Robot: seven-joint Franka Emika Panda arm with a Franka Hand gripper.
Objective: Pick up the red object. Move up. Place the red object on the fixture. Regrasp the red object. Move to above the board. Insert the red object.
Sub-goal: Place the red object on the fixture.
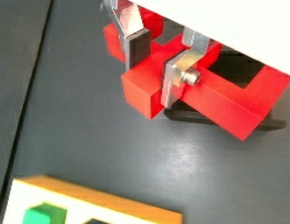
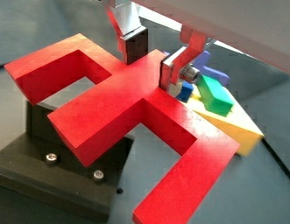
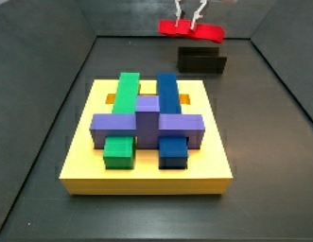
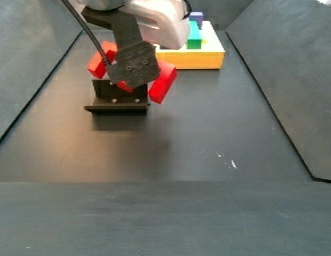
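**Red object held just over the fixture**

Dark matte floor [image 3: 247,142] fills the enclosure, walled in grey. Nearest in a side view sits the board [image 3: 146,175], a thick yellow slab with a glossy, hard-plastic look; green [image 3: 125,95] and blue [image 3: 166,95] bars run lengthwise across it and a purple crosspiece [image 3: 146,128] lies over them.

Beyond it, well apart, stands the fixture [image 3: 201,62], a low black bracket on a screwed base plate [image 2: 53,166].

Farthest and highest is the hand [image 1: 159,54], its silver fingers [image 1: 182,74] narrowed onto the stem of the red object [image 2: 135,109], so it is holding the piece. That piece is bright red, blocky, sharp-edged and smooth. It hangs directly over the fixture, its long bar roughly level and crosswise to the fingers. Whether it already touches the bracket I cannot tell; in a side view [image 4: 128,65] it looks very close. The coming move is, I judge, a turn to bring the piece square while it stays up in the air.
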